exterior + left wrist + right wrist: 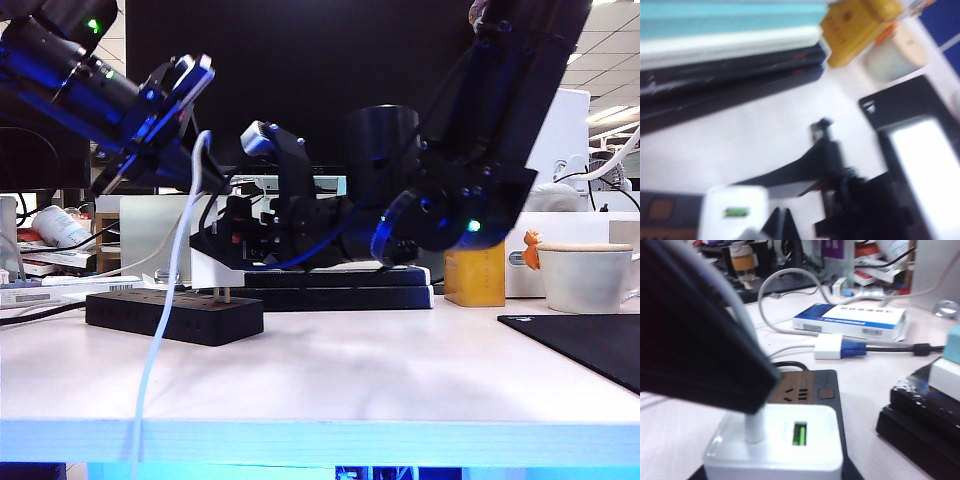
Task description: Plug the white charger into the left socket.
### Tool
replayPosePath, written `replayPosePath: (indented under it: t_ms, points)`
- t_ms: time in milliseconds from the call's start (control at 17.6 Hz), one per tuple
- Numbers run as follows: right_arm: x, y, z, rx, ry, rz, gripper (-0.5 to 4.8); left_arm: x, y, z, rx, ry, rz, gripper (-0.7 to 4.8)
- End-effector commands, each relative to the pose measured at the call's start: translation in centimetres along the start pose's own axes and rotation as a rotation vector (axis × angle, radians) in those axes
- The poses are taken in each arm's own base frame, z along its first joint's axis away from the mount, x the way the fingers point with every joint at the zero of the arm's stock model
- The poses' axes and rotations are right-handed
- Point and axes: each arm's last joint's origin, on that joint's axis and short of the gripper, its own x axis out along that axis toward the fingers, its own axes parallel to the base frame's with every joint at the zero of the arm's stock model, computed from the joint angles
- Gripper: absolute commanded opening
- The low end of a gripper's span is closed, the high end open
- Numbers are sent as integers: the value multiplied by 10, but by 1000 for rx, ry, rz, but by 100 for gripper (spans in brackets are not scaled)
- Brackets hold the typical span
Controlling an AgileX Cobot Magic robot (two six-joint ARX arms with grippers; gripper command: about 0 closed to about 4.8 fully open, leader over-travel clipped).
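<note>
The white charger (214,268) hangs just over the black power strip (175,316), with my right gripper (228,250) shut on it from the side. Its prongs (222,295) reach down to the strip's top near its right end. In the right wrist view the charger (780,442) shows a green USB port, and its cable (754,429) is plugged in. One bare socket opening (795,392) lies just beyond it; I cannot tell whether that is the left socket. My left gripper (782,226) is shut on the cable above the charger (734,214). The cable (165,300) arcs up and drops over the table's front edge.
Stacked black books (340,285) lie behind the strip. A yellow box (475,276), a white mug (585,278) and a black mat (590,345) are at the right. A blue-and-white carton (850,320) and a white adapter with a blue plug (837,347) lie beyond the strip.
</note>
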Motion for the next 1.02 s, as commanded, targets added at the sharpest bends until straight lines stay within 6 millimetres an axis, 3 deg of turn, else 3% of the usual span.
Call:
replayPosePath:
  t_ms: [57,737,1020]
  points:
    - [-6,-5,-21,48,106,-62,211,-1,1,0,24,10,39,-5]
    - [-6,-4,-19,38,82,-61,211,12,10,-11,-7,68,101,-5]
    - [-16,1,-34,26,140,-61,211,11,12,-17,-27,124,145,-5]
